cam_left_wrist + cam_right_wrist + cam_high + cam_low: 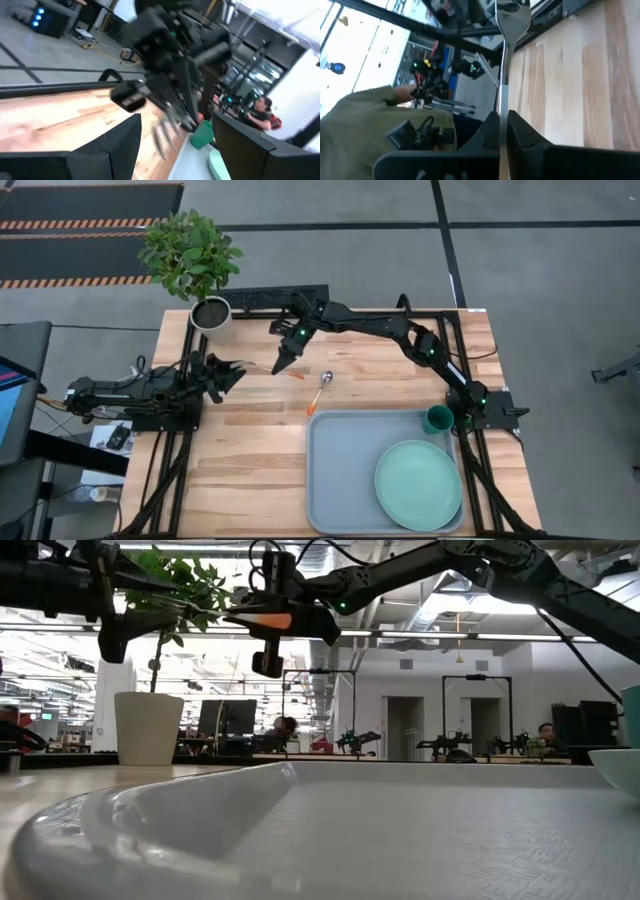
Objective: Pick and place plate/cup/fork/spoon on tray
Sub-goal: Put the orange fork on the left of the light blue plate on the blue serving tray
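Observation:
My right gripper is shut on the fork, held up over the far middle of the table. It also shows in the low view. The spoon lies flat on the wood just right of it, bowl toward the far edge. The tray lies at the near right. On it rest the plate and, in its far right corner, the cup. My left gripper is open and empty, left of the fork, its fingers pointing at it. My right gripper pinches the fork's silver shaft between its two fingers. The fork lies along the fingers, its tines sticking out past the fingertips. Its orange handle end shows at the gripper. The fork is lifted clear of the table.
A white pot with a leafy plant stands at the table's far left corner, close behind both grippers. A black bar runs along the far edge. Bare wood lies left of the tray. People sit at desks beyond the table.

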